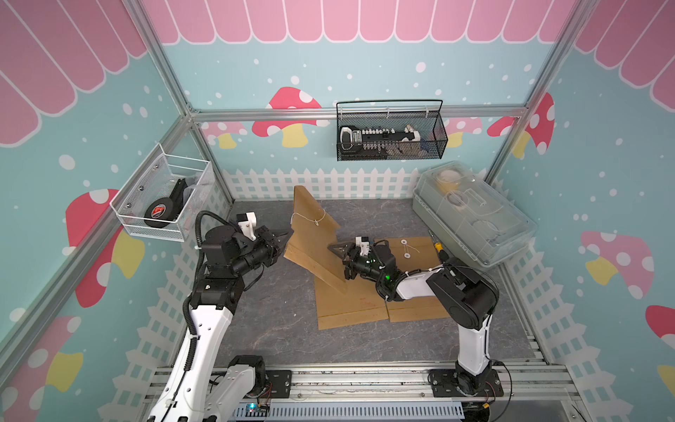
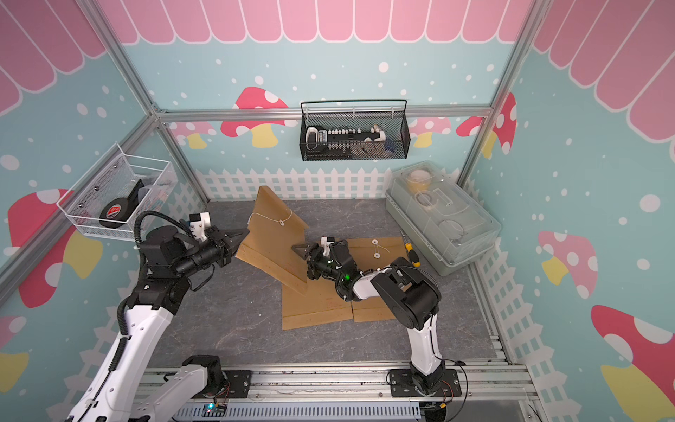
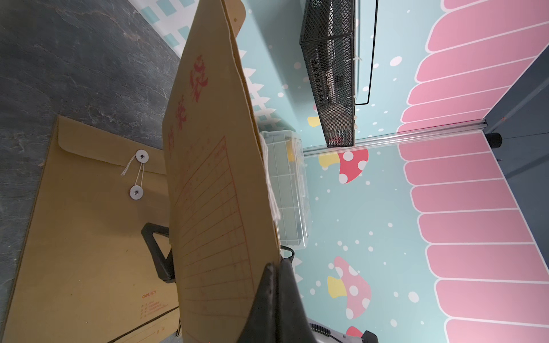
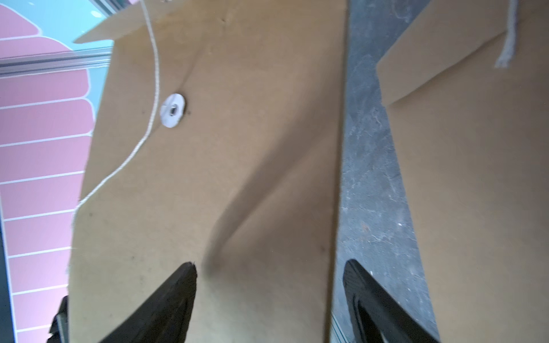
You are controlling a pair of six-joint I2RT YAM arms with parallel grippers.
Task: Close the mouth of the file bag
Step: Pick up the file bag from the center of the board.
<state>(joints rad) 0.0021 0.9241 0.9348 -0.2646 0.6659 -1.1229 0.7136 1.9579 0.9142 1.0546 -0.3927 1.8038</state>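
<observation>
A brown file bag (image 1: 314, 241) (image 2: 274, 241) stands tilted on edge above the table. My left gripper (image 1: 288, 234) (image 2: 245, 232) (image 3: 274, 265) is shut on its left edge. The bag's printed side (image 3: 208, 178) faces the left wrist view. Its flap (image 1: 302, 195) sticks up at the far end. A white string (image 4: 154, 59) hangs loose past the round button (image 4: 173, 110). My right gripper (image 1: 341, 261) (image 2: 305, 262) (image 4: 269, 264) is open at the bag's right edge. One finger lies in front of the bag's face and the other beyond the edge.
Two more file bags lie flat under the right arm, one (image 1: 350, 307) near and one (image 1: 412, 252) tied with string. A yellow-handled screwdriver (image 1: 438, 248) and a clear plastic box (image 1: 475, 215) sit at the right. Wire baskets (image 1: 391, 135) (image 1: 164, 201) hang on the walls.
</observation>
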